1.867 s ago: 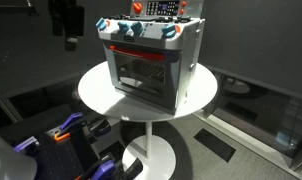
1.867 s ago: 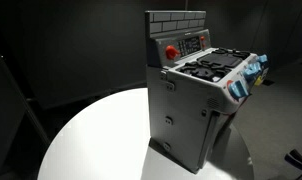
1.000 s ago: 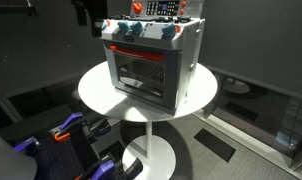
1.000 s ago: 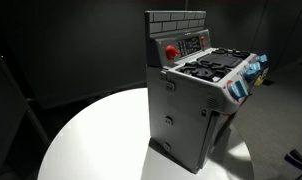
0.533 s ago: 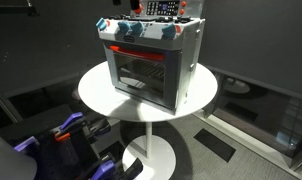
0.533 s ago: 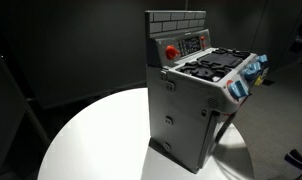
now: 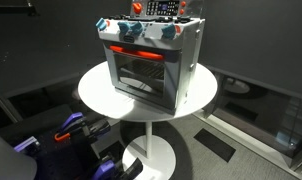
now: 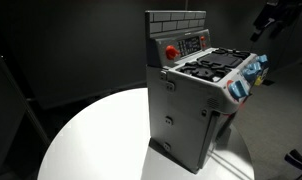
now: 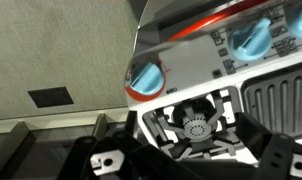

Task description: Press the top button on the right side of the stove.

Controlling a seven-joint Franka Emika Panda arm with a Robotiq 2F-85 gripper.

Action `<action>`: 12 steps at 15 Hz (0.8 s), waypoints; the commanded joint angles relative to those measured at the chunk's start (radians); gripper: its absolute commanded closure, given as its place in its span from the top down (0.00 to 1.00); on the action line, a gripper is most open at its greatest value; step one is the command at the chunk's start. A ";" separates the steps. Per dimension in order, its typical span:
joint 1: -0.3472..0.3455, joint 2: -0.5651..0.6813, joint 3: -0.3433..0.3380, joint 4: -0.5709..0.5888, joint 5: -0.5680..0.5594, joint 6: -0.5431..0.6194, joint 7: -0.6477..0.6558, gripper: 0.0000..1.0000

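Observation:
The stove (image 7: 151, 60) is a small grey toy oven with a glass door, and blue and red knobs (image 7: 131, 30) along its front. It stands on a round white table (image 7: 96, 90). It also shows from its side in an exterior view (image 8: 186, 110), with a red button (image 8: 171, 51) on its back panel. My gripper (image 8: 271, 18) hangs above and beyond the stove's knob end. In the wrist view its dark fingers (image 9: 191, 150) are spread apart over a burner (image 9: 196, 125), with a blue knob (image 9: 146, 77) just past it. The gripper holds nothing.
The table stands on a single white pedestal (image 7: 151, 150). Purple and orange equipment (image 7: 66, 135) sits on the floor beside it. Dark curtains surround the scene. The stove's back panel (image 8: 176, 22) rises above the burners.
The arm has moved from beside the stove's upper corner up and out of one exterior view. It has come into the other exterior view at the top right.

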 commanded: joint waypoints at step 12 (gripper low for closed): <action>0.013 0.373 0.006 0.378 -0.156 -0.001 0.183 1.00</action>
